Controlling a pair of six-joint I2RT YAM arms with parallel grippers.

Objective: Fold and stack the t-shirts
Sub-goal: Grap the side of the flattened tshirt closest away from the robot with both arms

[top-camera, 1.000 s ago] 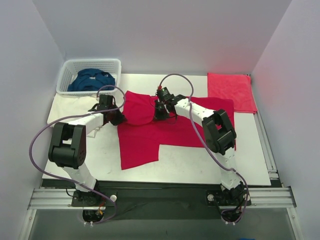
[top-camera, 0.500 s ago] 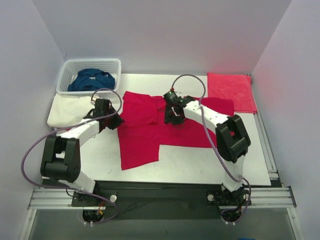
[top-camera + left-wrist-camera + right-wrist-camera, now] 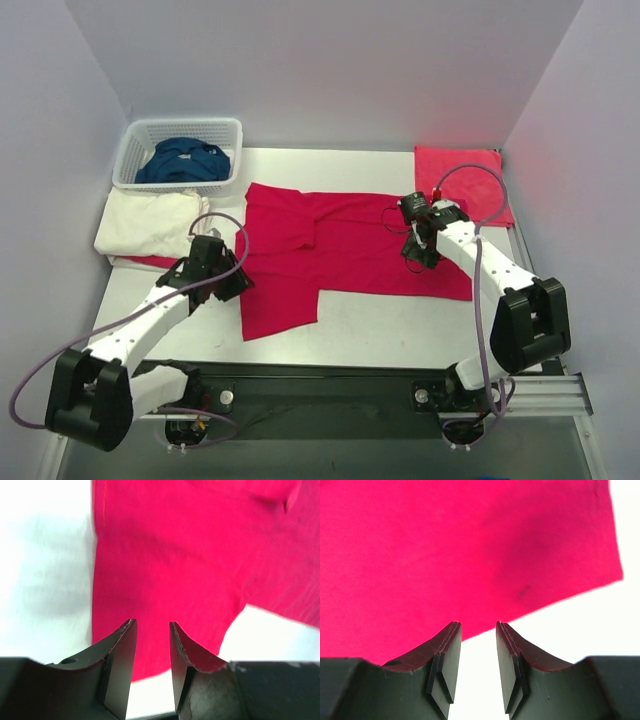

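Observation:
A large crimson red t-shirt (image 3: 340, 250) lies spread across the middle of the table, its left part folded over itself. My left gripper (image 3: 236, 285) hovers at the shirt's near left edge, open and holding nothing; in the left wrist view the red t-shirt (image 3: 175, 555) lies just beyond the left gripper (image 3: 152, 625). My right gripper (image 3: 421, 257) is over the shirt's right part, open and empty. The right wrist view has the red t-shirt's hem (image 3: 445, 545) ahead of the right gripper (image 3: 478, 625). A dark blue t-shirt (image 3: 183, 160) lies crumpled in the basket. A cream-white t-shirt (image 3: 150, 222) lies folded at the left.
The white lattice basket (image 3: 135, 140) stands at the back left corner. A folded lighter red cloth (image 3: 460, 180) lies at the back right corner. Bare white table (image 3: 400, 325) shows along the near side, in front of the red shirt.
Both grippers have opened and let go of the red shirt near its middle. The left arm has drawn back toward the near left; the right arm has swung right.

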